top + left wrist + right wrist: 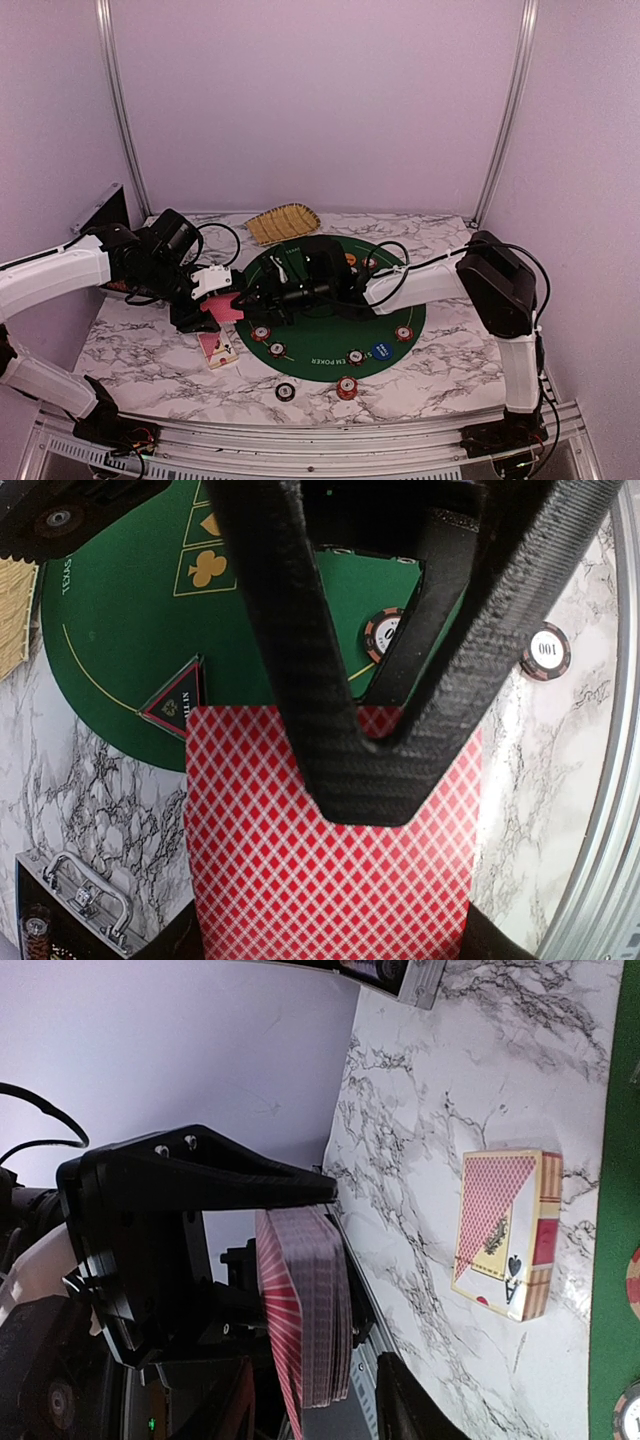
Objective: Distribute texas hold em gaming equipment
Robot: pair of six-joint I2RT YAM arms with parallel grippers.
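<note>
"What's the left gripper (368, 755) got?"
"A red-backed card deck (320, 890), pinched between its fingers. The right gripper (255, 300) sits just beside the deck, and its fingers are partly spread."

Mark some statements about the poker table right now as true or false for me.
1. The left fingers are shut on a stack of red-backed cards. True.
2. The card box stands upright on the green mat. False: it lies flat on the marble table, beside the mat.
3. The black triangular button lies on the green mat. True.
4. The yellow basket sits by the arm bases. False: it is at the far edge, behind the mat.
</note>
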